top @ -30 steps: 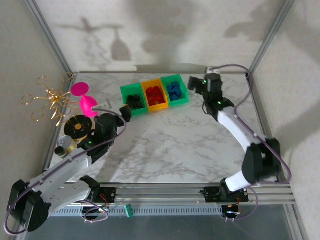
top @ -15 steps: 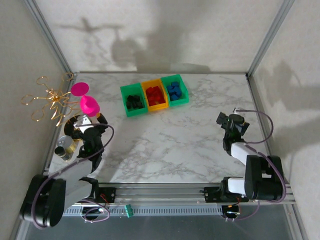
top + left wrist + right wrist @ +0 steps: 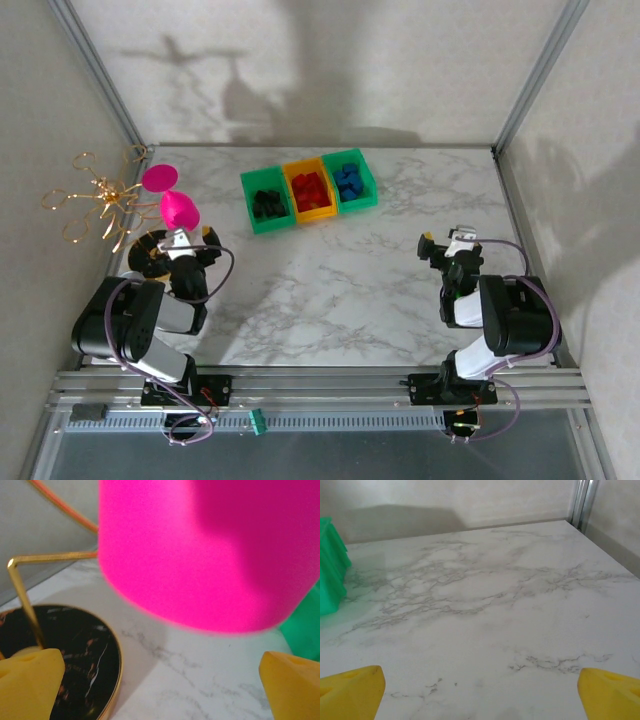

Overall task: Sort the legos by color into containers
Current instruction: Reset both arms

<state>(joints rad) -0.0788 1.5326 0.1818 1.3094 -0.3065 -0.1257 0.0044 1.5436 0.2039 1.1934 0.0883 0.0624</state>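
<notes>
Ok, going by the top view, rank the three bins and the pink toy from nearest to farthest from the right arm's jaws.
1. Right green bin, at the row's right end.
2. Orange-yellow bin, in the middle of the row.
3. Left green bin, at the row's left end.
4. Pink toy, on the table's far left.
</notes>
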